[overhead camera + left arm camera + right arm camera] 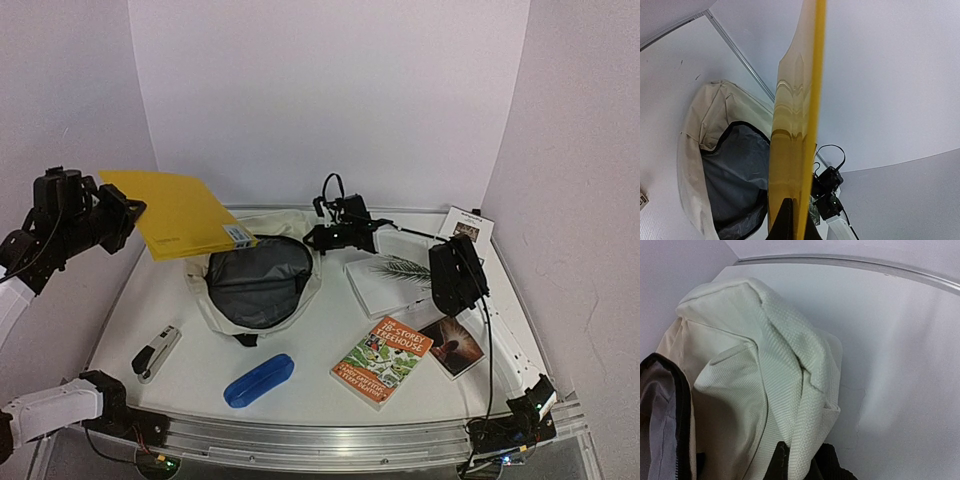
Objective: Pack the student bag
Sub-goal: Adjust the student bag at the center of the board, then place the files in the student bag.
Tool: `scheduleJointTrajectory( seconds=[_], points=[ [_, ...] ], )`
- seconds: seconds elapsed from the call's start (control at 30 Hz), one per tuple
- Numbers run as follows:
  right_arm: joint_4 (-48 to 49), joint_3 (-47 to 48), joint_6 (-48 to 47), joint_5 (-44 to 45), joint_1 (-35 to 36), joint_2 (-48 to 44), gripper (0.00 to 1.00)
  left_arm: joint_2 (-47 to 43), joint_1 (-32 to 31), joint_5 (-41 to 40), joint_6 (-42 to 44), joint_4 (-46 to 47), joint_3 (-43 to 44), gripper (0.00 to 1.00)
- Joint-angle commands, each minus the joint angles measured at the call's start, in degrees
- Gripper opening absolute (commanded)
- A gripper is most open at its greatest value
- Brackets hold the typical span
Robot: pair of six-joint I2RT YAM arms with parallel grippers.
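The student bag lies open in the middle of the table, cream fabric around a dark lining. My right gripper is at the bag's far right rim, shut on a fold of its cream fabric; a black finger shows on either side of the fold. My left gripper is raised at the left, shut on the edge of a flat yellow folder. The folder's far corner hangs over the bag's left rim. In the left wrist view the folder appears edge-on above the bag.
On the table lie a stapler at front left, a blue pencil case, a green-orange book, a dark booklet, a white book with a palm leaf beside the bag, and a card at the back right.
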Motion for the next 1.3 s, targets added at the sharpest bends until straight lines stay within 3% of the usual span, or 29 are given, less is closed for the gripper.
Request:
scheduleJointTrajectory(
  seconds=[0.0, 0.2, 0.27, 0.33, 0.4, 0.43, 0.53, 0.63, 0.7, 0.87, 1.07, 1.27],
  points=[
    [1.6, -4.4, 10.9, 11.8, -5.4, -7.7, 0.0, -1.4, -0.1, 0.7, -1.6, 4.0, -1.0, 0.0],
    [1.7, -16.1, 21.8, 14.1, -8.1, -16.0, 0.0, -1.2, -0.1, 3.9, -3.4, 8.8, -4.2, 0.0],
    [2.2, -18.4, 23.2, 9.8, -8.1, -18.0, 0.12, -1.7, -0.1, 4.1, -4.1, 10.1, -5.4, 0.0],
    [2.1, -20.1, 22.9, 5.5, -8.1, -20.0, 0.45, -2.3, -0.1, 4.4, -5.0, 10.9, -6.6, 0.0],
    [1.6, -22.3, 18.0, 6.1, -8.1, -23.4, 0.69, -2.9, -0.1, 5.3, -5.9, 11.3, -7.6, 0.0],
    [1.4, -23.8, 14.6, 7.7, -8.2, -25.1, 0.76, -3.1, -0.1, 6.0, -6.5, 11.5, -8.2, 0.0],
    [0.9, -24.8, 3.3, 11.5, -8.8, -28.7, 0.86, -4.3, -0.1, 8.5, -8.5, 13.4, -10.7, 0.0],
    [-0.6, -22.5, -5.4, 10.5, -9.1, -29.8, 0.86, -5.9, -0.2, 10.2, -9.5, 15.2, -12.5, 0.0],
    [-1.5, -21.2, -10.5, 4.3, -8.9, -30.4, 0.83, -6.3, -0.2, 11.0, -10.1, 15.5, -13.3, 0.0],
    [-9.4, -16.6, -25.5, 0.0, -3.6, -29.2, 0.77, -6.1, -0.2, 12.4, -11.4, 14.8, -15.1, 0.0],
    [-15.0, -12.9, -32.5, -0.3, 1.5, -24.1, 0.73, -6.2, -0.2, 12.4, -12.3, 15.1, -16.6, 0.0],
    [-17.8, -7.0, -35.9, 2.3, 3.8, -16.0, 0.79, -4.9, -0.9, 14.3, -12.5, 16.3, -17.3, 0.0]
  ],
)
